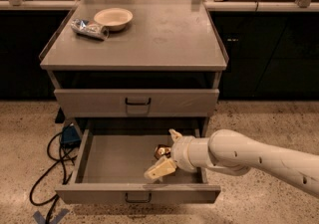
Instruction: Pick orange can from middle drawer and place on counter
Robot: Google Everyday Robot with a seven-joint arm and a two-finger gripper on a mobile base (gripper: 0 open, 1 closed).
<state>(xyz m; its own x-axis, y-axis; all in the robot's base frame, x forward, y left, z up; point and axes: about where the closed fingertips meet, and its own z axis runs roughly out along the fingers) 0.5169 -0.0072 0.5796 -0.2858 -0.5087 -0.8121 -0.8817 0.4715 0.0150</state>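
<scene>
The orange can (160,151) is a small shiny golden-brown can resting on the floor of the open middle drawer (117,166), right of centre. My gripper (167,152) reaches in from the right on a white arm and sits inside the drawer at the can. One pale finger (160,169) lies in front of the can and the other (174,135) behind it, so the can sits between the spread fingers. I cannot tell if they touch it. The grey counter (169,39) is the cabinet top above.
On the counter's back left are a pale bowl (113,18) and a silver-blue can lying on its side (89,28). The drawer above (137,102) is closed. A black cable (47,166) and a blue object (70,136) lie on the floor to the left.
</scene>
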